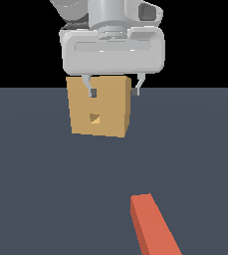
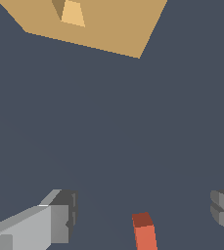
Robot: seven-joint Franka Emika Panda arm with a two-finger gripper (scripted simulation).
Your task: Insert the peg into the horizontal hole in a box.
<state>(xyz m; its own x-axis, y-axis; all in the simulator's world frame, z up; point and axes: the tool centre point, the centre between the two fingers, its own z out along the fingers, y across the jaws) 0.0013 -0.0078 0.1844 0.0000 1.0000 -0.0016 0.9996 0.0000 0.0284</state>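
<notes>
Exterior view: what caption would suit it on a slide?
Open gripper hangs above the floor before the tan box and its hole, with the orange-red peg lying ungrasped nearer the camera.

Peg [image 1: 153, 226] cut off by frame edge, grey-white half out of view

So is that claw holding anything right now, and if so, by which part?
Nothing. The gripper is open with its fingers wide apart, and the peg lies on the floor, untouched, away from the box.
</notes>
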